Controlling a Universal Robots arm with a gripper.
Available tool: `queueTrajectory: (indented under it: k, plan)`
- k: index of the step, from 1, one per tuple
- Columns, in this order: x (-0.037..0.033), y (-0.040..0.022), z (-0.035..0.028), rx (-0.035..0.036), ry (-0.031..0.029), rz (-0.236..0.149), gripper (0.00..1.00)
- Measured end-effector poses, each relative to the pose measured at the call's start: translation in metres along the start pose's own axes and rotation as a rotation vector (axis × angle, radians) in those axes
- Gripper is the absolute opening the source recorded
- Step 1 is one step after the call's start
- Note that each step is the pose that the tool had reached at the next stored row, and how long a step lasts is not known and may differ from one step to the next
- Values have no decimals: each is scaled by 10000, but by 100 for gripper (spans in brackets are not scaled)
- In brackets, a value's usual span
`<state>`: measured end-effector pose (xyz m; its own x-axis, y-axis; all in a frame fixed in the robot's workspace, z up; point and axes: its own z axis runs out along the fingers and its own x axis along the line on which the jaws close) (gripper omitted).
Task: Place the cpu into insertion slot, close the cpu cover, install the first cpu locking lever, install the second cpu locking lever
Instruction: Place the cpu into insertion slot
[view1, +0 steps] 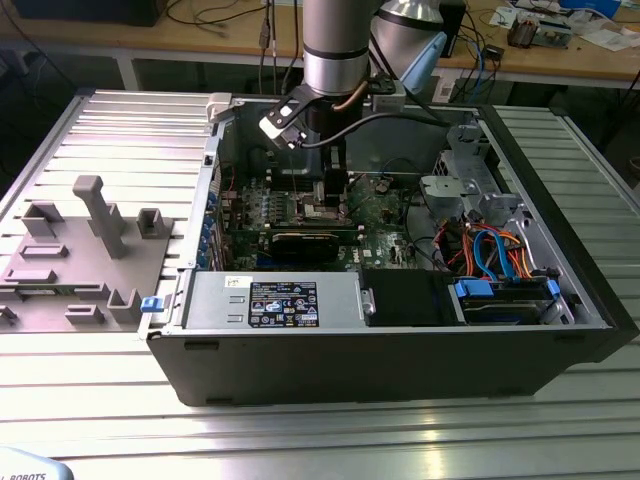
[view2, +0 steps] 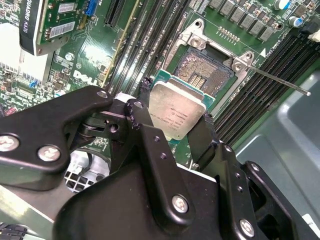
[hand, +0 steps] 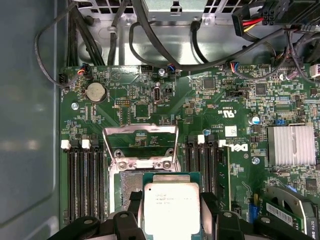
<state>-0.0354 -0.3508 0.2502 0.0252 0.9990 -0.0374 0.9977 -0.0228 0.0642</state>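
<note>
While the arm hangs inside the computer case, the gripper has its fingers clenched on the cpu, held partly over the open socket; the cpu cover is swung open.

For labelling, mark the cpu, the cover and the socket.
cpu (hand: 171, 207): first wrist view, middle of its metal face.
cover (hand: 140, 129): first wrist view, one bar of the open frame.
socket (view2: 202, 75): second wrist view, bare pin field.
</note>
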Motion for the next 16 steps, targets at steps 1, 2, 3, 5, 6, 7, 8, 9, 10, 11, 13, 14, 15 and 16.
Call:
queueTrajectory:
  k: [1, 2, 3, 5, 6, 7, 8, 9, 10, 11, 13, 14, 15, 16]
  plan:
    - [1, 0, 2, 0, -1, 1, 54]
    - [2, 0, 4, -1, 1, 1, 54]
    - [2, -1, 7, -1, 1, 1, 54]
    - [3, -1, 8, -2, -3, 1, 54]
    - [3, -1, 9, -2, -2, 1, 54]
    - [5, -1, 10, -2, -1, 2, 54]
    - [7, -1, 10, -2, -1, 2, 54]
    - [8, -1, 10, -2, -2, 1, 54]
    - [9, -1, 11, -1, -2, 1, 54]
    - [10, -1, 11, -1, -3, 0, 54]
    - [12, -1, 13, -1, -3, 0, 54]
    - [13, -1, 14, -1, -4, 1, 54]
    - [13, -1, 15, -1, -3, 1, 54]
    - [17, -2, 20, -1, -4, 1, 54]
